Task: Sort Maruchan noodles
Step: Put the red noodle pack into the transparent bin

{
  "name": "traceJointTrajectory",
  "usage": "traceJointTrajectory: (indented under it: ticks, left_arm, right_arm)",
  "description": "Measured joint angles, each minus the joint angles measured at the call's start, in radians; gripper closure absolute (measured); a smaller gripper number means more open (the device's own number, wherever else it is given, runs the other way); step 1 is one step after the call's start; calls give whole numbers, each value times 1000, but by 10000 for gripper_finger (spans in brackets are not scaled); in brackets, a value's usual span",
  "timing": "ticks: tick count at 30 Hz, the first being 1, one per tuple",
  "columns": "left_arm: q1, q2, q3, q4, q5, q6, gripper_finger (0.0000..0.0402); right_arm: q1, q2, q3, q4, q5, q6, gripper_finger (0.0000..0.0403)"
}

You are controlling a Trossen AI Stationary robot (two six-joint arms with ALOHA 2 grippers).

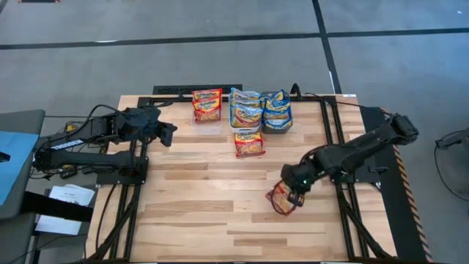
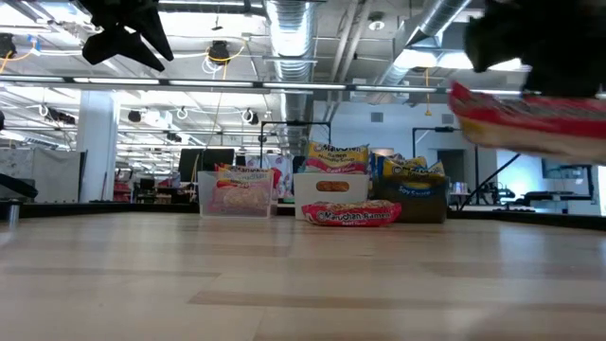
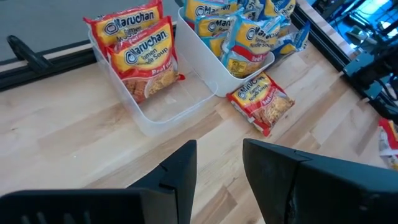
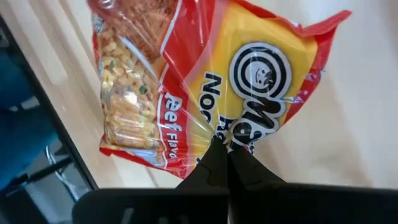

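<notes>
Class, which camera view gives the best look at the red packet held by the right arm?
The right wrist view: the held red packet fills it, label legible. The high view shows it small under the right gripper; the low view a blurred edge; the left wrist view only a sliver.

Wooden table, light planks. Three bins in a row at far edge: clear bin on left, white bin in middle, dark-grey bin on right, close together. Grey floor beyond, dark lines.

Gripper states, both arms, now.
Left gripper: open, holding nothing, hovering near the clear bin.
Right gripper: shut on a red noodle packet, lifted off the table.
</notes>
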Motion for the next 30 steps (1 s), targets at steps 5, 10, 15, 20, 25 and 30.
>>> traceJointTrajectory:
  ticks: [5, 10, 15, 20, 25, 30]
  left_arm:
    - [0, 0, 0, -1, 45, -79, 281]
    - [0, 0, 0, 0, 51, -146, 251]
    - [6, 29, 0, 47, 35, -312, 219]
    - [5, 98, 0, 201, 111, -364, 215]
    - [6, 189, 0, 370, 132, -346, 214]
    - [6, 279, 0, 466, 133, -323, 214]
  right_arm:
    - [-107, -6, 54, 4, 21, -145, 402]
    - [-199, -6, 109, 3, 26, -295, 403]
    - [-278, -6, 165, 2, 72, -436, 403]
    - [-344, -6, 223, 3, 143, -538, 403]
    - [-403, -6, 279, 5, 203, -605, 403]
    - [-449, -6, 320, 30, 273, -648, 403]
